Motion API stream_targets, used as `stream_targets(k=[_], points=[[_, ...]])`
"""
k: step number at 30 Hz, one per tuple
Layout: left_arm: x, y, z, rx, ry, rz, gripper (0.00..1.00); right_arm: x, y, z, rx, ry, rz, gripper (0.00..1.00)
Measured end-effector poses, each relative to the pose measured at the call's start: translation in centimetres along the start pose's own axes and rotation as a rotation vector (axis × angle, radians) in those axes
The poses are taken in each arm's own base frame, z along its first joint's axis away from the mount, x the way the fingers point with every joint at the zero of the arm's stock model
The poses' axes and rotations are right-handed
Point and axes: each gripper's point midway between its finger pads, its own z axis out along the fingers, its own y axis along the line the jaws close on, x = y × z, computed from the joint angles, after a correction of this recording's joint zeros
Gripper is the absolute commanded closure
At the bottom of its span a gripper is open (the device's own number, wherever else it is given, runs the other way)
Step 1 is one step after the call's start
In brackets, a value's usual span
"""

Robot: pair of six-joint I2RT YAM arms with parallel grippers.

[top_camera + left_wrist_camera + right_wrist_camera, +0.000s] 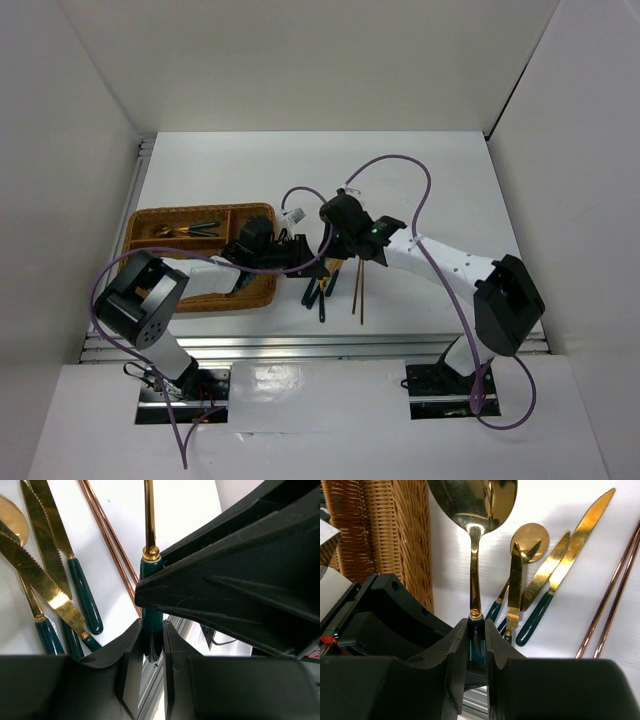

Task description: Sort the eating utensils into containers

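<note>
A gold spoon (472,500) with a teal handle (151,625) is held above the table by both grippers at once. My left gripper (151,635) is shut on the handle's end. My right gripper (476,635) is shut on the handle just below the gold neck. The two grippers meet right of the brown wicker tray (190,211), left gripper (292,250) and right gripper (325,240) nearly touching. The tray's left compartment holds a few teal-handled utensils (190,231). Loose knives (555,570), another spoon (530,540) and two chopsticks (610,605) lie on the table below.
The loose utensils (322,290) and chopsticks (358,290) lie just right of the tray's near right corner. The tray's woven wall (395,530) stands close to the spoon's left. The right gripper's black body (240,570) fills the left wrist view's right side. White walls enclose the table.
</note>
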Motion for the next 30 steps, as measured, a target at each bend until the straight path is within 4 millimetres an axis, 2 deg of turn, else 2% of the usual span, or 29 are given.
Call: stream_targets(k=[6,10,13,18,21,23,27,30], points=[[-0.3,0.5,0.1,-0.024,-0.015,-0.010,0.83,0.4,-0.2,0.2,0.012,0.013,0.004,0.49],[-1.3,1.6,-0.4,-0.054,-0.049,-0.026,0.83,0.0,-0.4,-0.4,0.018,-0.004,0.002,0.46],[-2.9,3.0,-1.7,-0.092,-0.103,-0.052,0.83,-1.1,0.0,-2.2,-0.002,-0.046,0.008,0.44],[-5.7,5.2,-5.1,-0.174,-0.226,-0.113,0.83,-3.6,0.9,-6.4,-0.069,-0.148,0.042,0.39],[-6.9,6.0,-7.4,-0.225,-0.311,-0.160,0.83,-4.2,0.8,-7.7,-0.084,-0.187,0.058,0.39],[-7.7,6.3,-9.6,-0.270,-0.389,-0.199,0.82,-4.1,0.5,-7.5,-0.072,-0.188,0.065,0.39],[-10.1,6.7,-14.7,-0.391,-0.601,-0.275,0.84,-2.6,-0.8,-5.6,-0.008,-0.139,0.056,0.39],[-11.1,6.8,-18.7,-0.488,-0.771,-0.346,0.75,-1.3,-1.8,-4.4,0.030,-0.101,0.045,0.39]])
